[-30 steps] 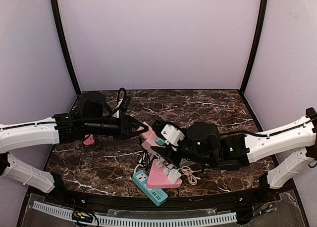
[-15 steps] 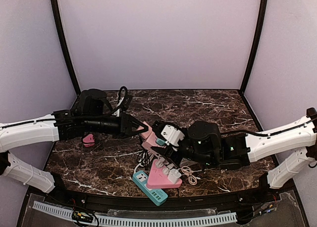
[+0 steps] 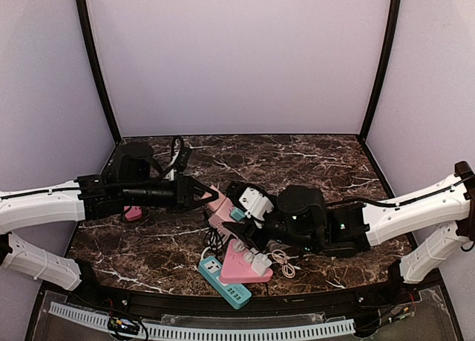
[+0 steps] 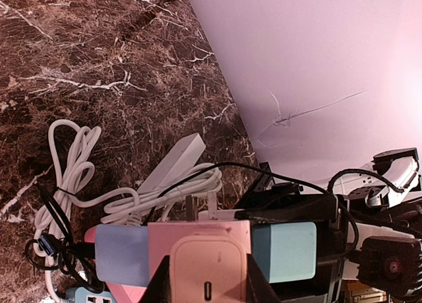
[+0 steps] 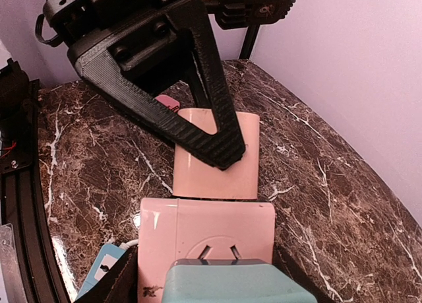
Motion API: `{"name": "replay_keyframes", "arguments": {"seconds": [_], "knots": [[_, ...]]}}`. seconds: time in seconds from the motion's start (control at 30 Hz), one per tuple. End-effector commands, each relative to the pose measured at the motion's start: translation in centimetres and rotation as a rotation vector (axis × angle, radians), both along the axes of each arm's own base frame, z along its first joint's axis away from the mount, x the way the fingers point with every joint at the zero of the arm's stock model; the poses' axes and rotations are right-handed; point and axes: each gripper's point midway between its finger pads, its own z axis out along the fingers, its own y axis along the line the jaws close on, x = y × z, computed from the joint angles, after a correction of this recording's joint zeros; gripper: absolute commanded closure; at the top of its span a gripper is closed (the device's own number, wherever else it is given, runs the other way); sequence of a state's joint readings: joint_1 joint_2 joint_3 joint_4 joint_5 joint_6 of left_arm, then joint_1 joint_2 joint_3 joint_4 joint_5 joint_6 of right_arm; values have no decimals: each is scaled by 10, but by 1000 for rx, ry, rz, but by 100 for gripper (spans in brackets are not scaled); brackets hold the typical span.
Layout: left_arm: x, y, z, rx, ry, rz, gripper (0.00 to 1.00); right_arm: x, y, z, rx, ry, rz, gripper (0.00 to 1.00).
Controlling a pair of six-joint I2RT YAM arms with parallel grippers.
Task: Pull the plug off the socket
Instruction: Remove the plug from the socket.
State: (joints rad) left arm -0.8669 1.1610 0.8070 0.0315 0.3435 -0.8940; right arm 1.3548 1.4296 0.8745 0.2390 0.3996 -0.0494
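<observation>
A pink cube socket [image 3: 231, 216] is held above the marble table [image 3: 319, 159]. My right gripper [image 3: 243, 212] is shut on it. In the right wrist view the cube [image 5: 208, 227] shows an empty outlet on top, with a teal plug [image 5: 231, 284] at the near side. My left gripper [image 3: 210, 197] is shut on a pink plug [image 3: 218, 200]. That plug [image 5: 217, 161] lies flush against the cube's far face with only a thin dark seam between them. Its prongs are hidden. In the left wrist view the plug [image 4: 210, 267] sits between my fingers, in front of the cube [image 4: 198, 235].
A teal power strip [image 3: 223, 280] and a pink triangular socket [image 3: 241, 267] with white plugs lie near the front edge. White cables [image 4: 79, 177] are coiled below the cube. A small pink object [image 3: 133, 212] sits at the left.
My left arm has drawn slightly left with the pink plug. The right gripper and the cube have followed a little to the left. Both grips are unchanged.
</observation>
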Motion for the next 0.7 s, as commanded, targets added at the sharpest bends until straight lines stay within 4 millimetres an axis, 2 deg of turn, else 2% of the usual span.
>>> {"name": "replay_keyframes", "arguments": {"seconds": [0.0, 0.43, 0.67], "knots": [[3, 3, 14, -54, -42, 19, 99, 7, 5, 32, 140, -1, -55, 100], [1, 1, 12, -85, -21, -28, 99, -14, 3, 44, 188, -37, 77, 100], [1, 0, 12, -126, 1, -38, 99, -17, -4, 55, 232, -69, 86, 100]]}}
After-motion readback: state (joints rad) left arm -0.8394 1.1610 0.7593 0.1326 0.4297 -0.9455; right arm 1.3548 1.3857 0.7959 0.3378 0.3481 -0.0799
